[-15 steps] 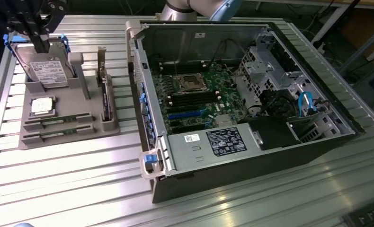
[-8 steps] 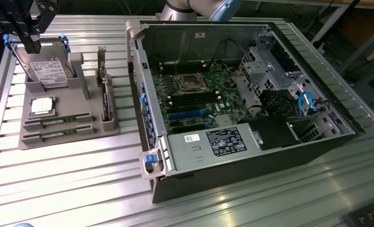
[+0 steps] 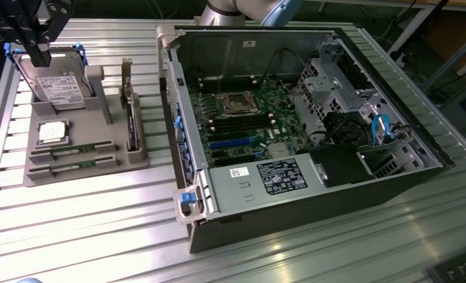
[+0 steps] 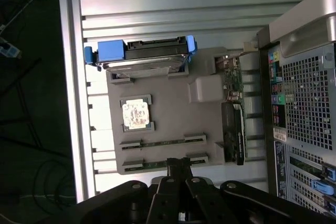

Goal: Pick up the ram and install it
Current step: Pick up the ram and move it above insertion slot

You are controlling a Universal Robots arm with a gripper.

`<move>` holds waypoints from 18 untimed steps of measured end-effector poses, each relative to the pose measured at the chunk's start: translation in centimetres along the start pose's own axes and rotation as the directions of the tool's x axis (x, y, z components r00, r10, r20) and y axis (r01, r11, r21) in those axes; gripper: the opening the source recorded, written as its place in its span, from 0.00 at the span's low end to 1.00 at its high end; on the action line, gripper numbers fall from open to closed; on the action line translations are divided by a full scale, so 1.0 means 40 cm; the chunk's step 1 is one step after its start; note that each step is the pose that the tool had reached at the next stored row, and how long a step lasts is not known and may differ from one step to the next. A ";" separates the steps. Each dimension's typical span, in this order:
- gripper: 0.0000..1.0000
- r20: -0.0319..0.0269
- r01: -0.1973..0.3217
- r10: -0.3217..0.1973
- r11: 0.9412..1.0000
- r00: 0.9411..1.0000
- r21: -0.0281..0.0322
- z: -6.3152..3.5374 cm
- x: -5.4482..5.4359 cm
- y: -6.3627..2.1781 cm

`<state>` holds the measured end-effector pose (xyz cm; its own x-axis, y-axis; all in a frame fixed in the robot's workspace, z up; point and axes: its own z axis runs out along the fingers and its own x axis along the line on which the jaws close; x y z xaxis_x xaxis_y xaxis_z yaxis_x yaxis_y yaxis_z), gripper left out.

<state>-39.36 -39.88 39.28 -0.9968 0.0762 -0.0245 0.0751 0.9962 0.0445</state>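
Grey moulded tray (image 3: pixel 99 127) sits on the slatted aluminium table (image 3: pixel 84 230), at the exterior view's left of the open computer case (image 3: pixel 312 203).

Ram position, for your record: two green ram strips lie flat in their slots on the tray, parallel and just beside each other. The inner ram strip (image 3: pixel 74 151) is next to the loose processor (image 3: pixel 53 131). The outer ram strip (image 3: pixel 70 167) runs along the tray edge farthest from the hard drive (image 3: pixel 60 88). Both are seated in the tray and neither is in the case.

The expansion card (image 3: pixel 131 118) stands on edge along the side of the tray toward the case.

Gripper (image 3: pixel 42 59): you have it up above the tray, and in the exterior view it shows over the blue-tabbed hard drive. The fingers are drawn fully together with nothing between them. From the wrist camera the fingertips (image 4: pixel 173 170) overlap the case-side half of the outer ram strip. The gripper is well above the tray, so you should log no contact with either strip.

Inside the case, the green motherboard (image 3: pixel 280 127) faces up, with its lid off.
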 end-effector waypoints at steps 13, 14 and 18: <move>0.11 -0.010 0.000 0.000 1.000 1.000 0.001 0.085 0.001 -0.014; 0.11 -0.010 0.000 0.000 1.000 1.000 0.001 0.091 0.001 -0.015; 0.11 -0.011 0.000 0.000 1.000 1.000 0.001 0.113 0.001 -0.017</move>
<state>-39.34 -40.37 34.75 -0.9970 0.0762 -0.0134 0.0756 0.9962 0.0437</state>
